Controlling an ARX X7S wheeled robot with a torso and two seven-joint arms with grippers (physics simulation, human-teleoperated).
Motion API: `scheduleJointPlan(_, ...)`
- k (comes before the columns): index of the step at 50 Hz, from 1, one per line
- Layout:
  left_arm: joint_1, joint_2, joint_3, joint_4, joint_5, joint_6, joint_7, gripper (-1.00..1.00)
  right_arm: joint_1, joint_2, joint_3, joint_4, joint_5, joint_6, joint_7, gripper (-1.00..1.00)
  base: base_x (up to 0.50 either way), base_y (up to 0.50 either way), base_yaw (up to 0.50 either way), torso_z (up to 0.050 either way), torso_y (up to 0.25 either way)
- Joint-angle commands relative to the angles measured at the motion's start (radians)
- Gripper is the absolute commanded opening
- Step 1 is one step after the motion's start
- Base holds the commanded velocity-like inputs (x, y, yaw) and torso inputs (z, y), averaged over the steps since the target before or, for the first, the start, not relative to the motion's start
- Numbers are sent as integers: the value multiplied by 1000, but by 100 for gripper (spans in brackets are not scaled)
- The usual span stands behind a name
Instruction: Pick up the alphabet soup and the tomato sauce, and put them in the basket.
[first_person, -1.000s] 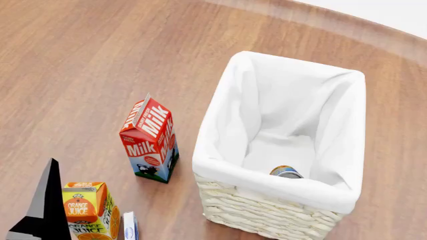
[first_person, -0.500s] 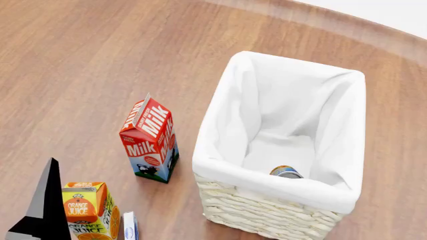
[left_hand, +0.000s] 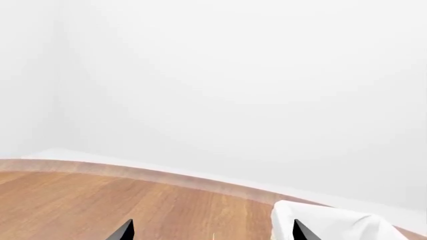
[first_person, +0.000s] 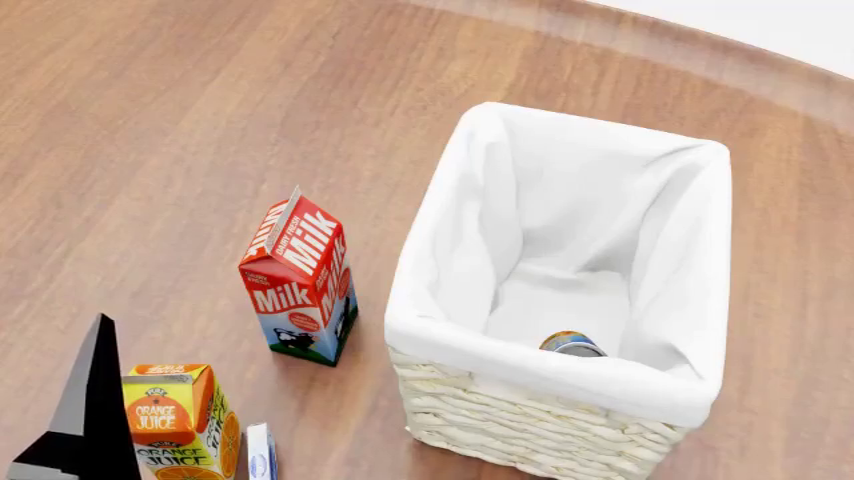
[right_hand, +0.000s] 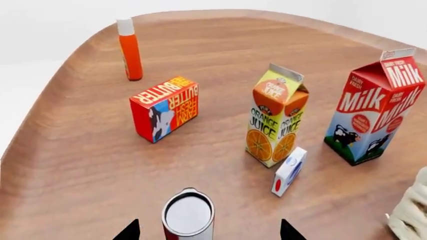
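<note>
Right gripper (right_hand: 203, 235): fingertips spread wide, holding nothing, silver-topped can (right_hand: 188, 216) between them. Left gripper (left_hand: 210, 234): spread, empty. Alphabet soup (first_person: 573, 344) inside basket (first_person: 534, 425).

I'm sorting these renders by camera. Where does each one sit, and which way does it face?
Head: high, looking down at the basket and milk carton; one dark gripper finger shows at lower left.
Left wrist: near the left gripper, facing a white wall over the table edge.
Right wrist: near the right gripper, facing the groceries.
Head and right wrist share the milk carton.
</note>
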Motion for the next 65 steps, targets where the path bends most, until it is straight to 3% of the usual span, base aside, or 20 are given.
scheduleJointPlan(1,2,0,2,-5,3,9,4,100,13,-44,-10,15,6,105,23,100,0,0,0,0,0)
scheduleJointPlan(20,0,-8,0,5,-6,6,-3,100,31,-109,-50,10,-59,192,14,100,0,0,0,0,0)
scheduleJointPlan(65,-6,-24,-14,20,-33,6,-20,100,35,-269,6,278,-1,110,-27,100,0,0,0,0,0)
